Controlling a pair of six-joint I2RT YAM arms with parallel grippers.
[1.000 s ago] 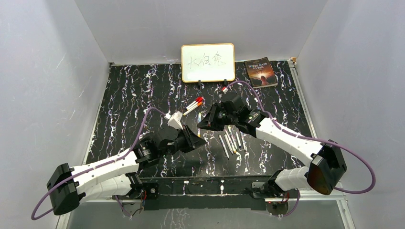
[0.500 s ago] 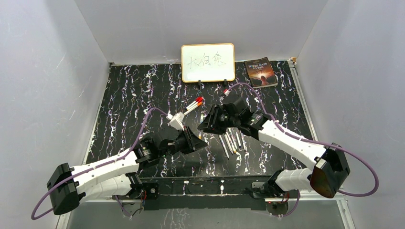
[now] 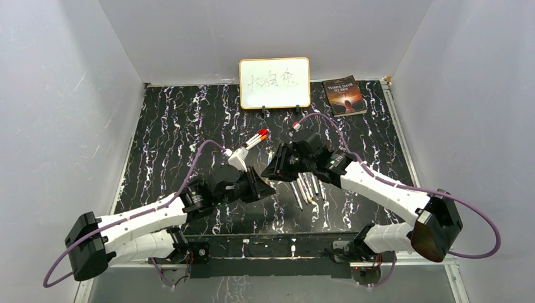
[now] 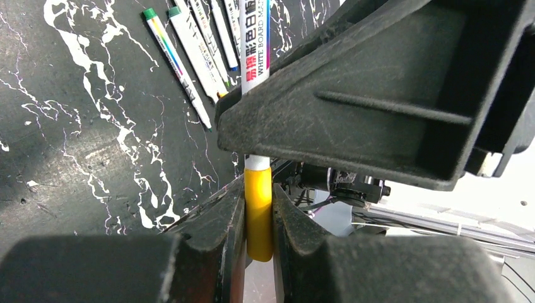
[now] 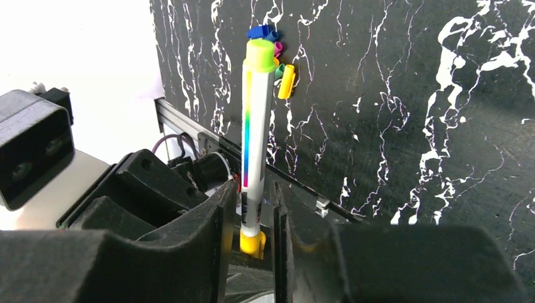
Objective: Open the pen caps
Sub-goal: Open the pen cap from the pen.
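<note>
The two grippers meet over the middle of the table on one pen. My left gripper (image 4: 258,197) is shut on its yellow pen cap (image 4: 258,218). The white pen barrel (image 4: 254,44) runs up from the cap into my right gripper. My right gripper (image 5: 254,196) is closing on the pen barrel (image 5: 254,139), with the yellow cap (image 5: 252,243) just below its fingers and a yellow-green end (image 5: 260,55) at the far tip. From above, the left gripper (image 3: 264,185) and right gripper (image 3: 272,170) nearly touch. Loose caps (image 5: 279,63) in blue, pink, green and yellow lie on the table.
Several uncapped pens (image 3: 307,188) lie in a row under the right arm; they also show in the left wrist view (image 4: 189,57). Red-capped pens (image 3: 255,139) lie behind the left gripper. A whiteboard (image 3: 274,83) and a book (image 3: 344,96) stand at the back.
The right gripper has moved nearer and down towards the left gripper, and the left gripper has edged forward, so the two now meet on the pen.
</note>
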